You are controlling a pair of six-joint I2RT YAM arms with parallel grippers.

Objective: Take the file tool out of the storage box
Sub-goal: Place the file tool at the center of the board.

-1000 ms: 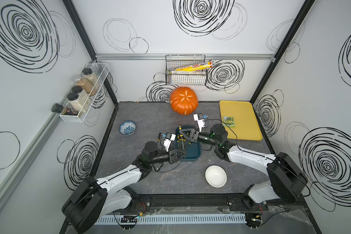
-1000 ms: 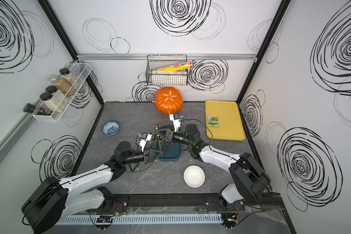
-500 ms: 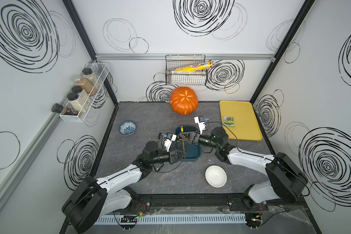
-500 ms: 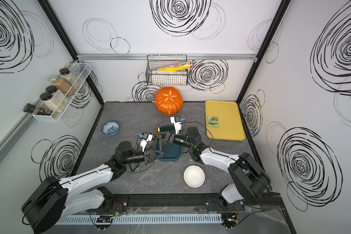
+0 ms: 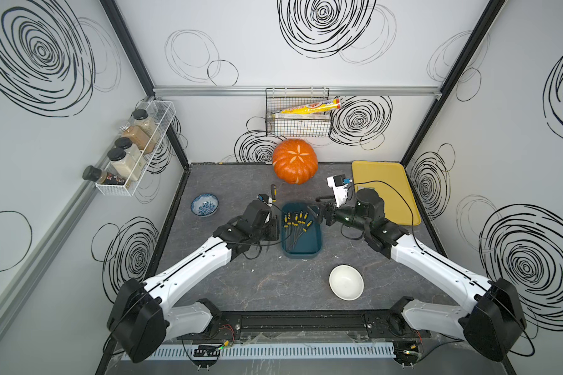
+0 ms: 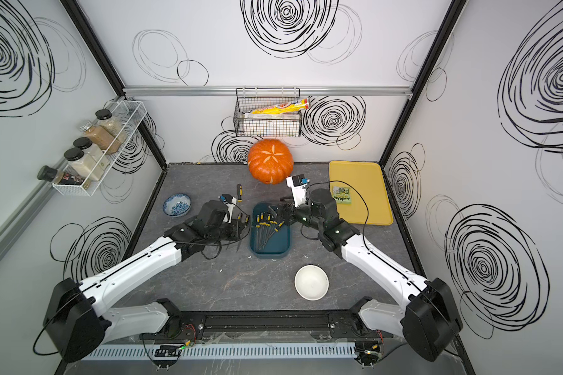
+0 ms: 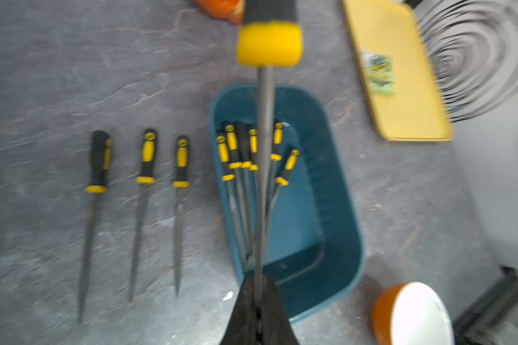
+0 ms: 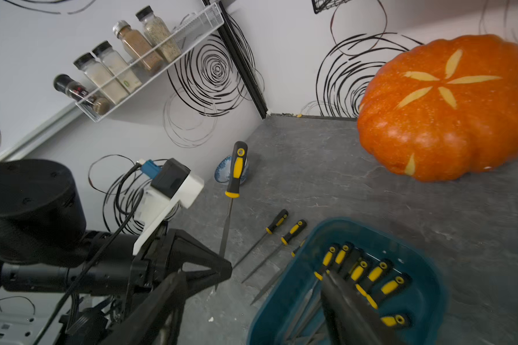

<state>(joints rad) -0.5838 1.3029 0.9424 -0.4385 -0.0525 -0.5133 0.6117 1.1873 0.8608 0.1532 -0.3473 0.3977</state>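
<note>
Bright, even, diffuse light in both top views — only soft shadows on the table (image 5: 273,282), wall edges bowing near the borders. The left wrist view is smeared throughout, file tool (image 7: 265,104) and storage box (image 7: 335,185) blurred; the right wrist view is sharper.

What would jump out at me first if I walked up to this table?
The big orange pumpkin at the back of the table, with a flower cut into its top. Next, the teal storage box in the middle, holding yellow-and-black files, and the left hand beside it, shut on one file standing nearly upright.
</note>
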